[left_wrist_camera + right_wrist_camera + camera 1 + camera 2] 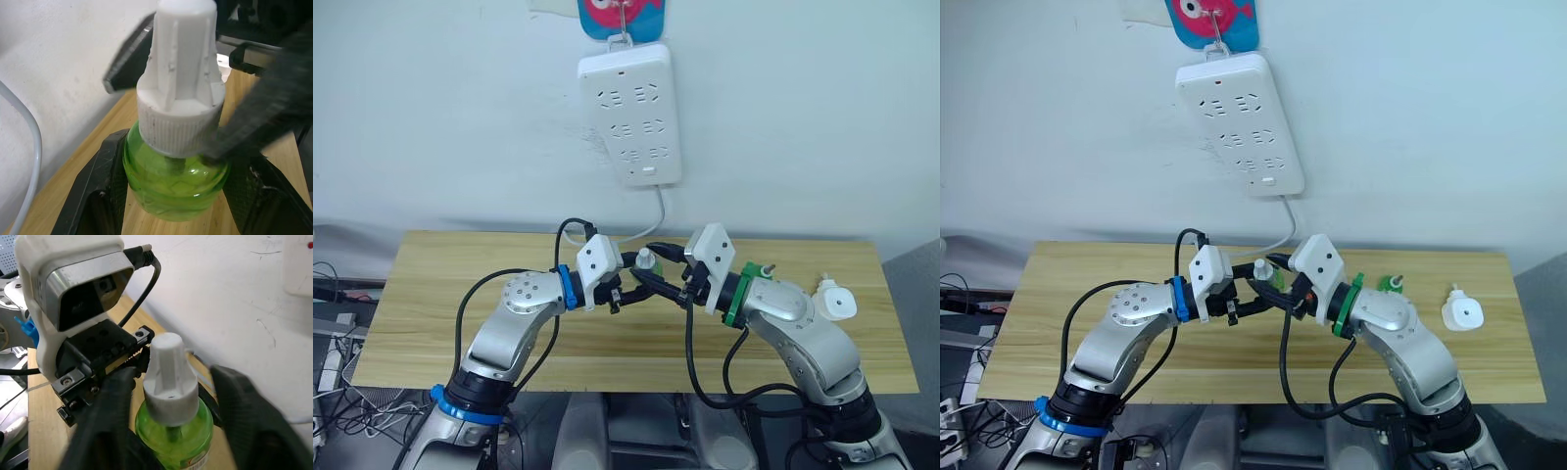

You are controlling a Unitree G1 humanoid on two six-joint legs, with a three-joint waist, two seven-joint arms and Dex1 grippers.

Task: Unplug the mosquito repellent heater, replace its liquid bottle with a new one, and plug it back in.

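white wall (822, 117) w/ power strip (631, 113) hung above wooden table (440, 294) | mosquito repellent heater (835, 302) on table's right end, unplugged, hole facing up | left gripper (171, 196) clamped on green liquid bottle (173, 178), upright, white cap (168, 379) up | right gripper (171, 396) fingers spread wide either side of cap

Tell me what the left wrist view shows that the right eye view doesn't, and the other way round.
Of the two, the left wrist view alone shows the left gripper's fingers clamped on the green bottle's base, and the ribs on its white cap. Of the two, the right eye view alone shows the power strip on the wall, the heater lying on the table to the right, and another green bottle behind the right arm. Both show the held bottle between the grippers.
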